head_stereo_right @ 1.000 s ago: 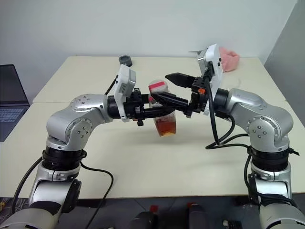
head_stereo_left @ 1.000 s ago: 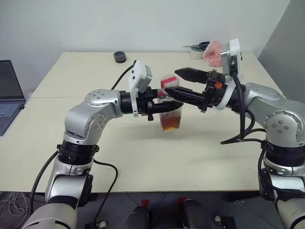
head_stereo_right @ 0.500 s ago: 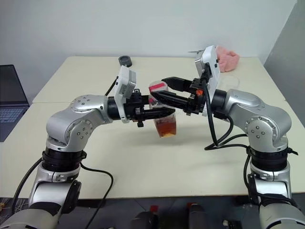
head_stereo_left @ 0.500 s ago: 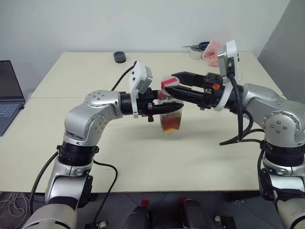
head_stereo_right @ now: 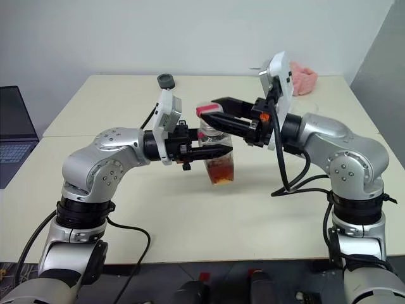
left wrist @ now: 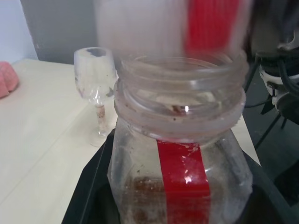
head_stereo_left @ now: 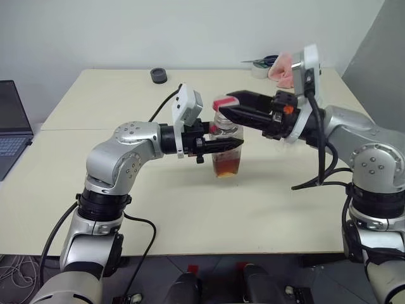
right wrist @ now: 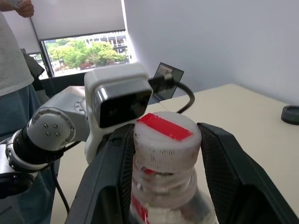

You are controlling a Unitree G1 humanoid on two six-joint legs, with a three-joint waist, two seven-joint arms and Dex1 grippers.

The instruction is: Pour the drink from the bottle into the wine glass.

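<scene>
My left gripper (head_stereo_left: 233, 145) is shut on the bottle (head_stereo_left: 226, 149), a small clear bottle with a red label strip, held upright above the table (head_stereo_left: 190, 209). The amber drink (head_stereo_left: 226, 166) fills its lower part. My right gripper (head_stereo_left: 221, 105) reaches in from the right and is shut on the red-and-white cap (right wrist: 164, 140). The cap sits just above the bottle's open mouth (left wrist: 180, 100), apart from it. The wine glass (left wrist: 96, 88), clear and stemmed, stands on the table beyond the bottle in the left wrist view.
A black round object (head_stereo_left: 159, 75) lies at the table's far edge. A pink cloth (head_stereo_left: 283, 66) and a tape roll (head_stereo_left: 258, 69) sit at the far right corner. A laptop (head_stereo_left: 12, 123) is at the left. A person (right wrist: 14, 70) stands beside the table.
My right gripper went from open around the cap to shut on it. The cap now sits slightly above the neck, which shows bare beneath it. The left gripper and bottle stayed put.
</scene>
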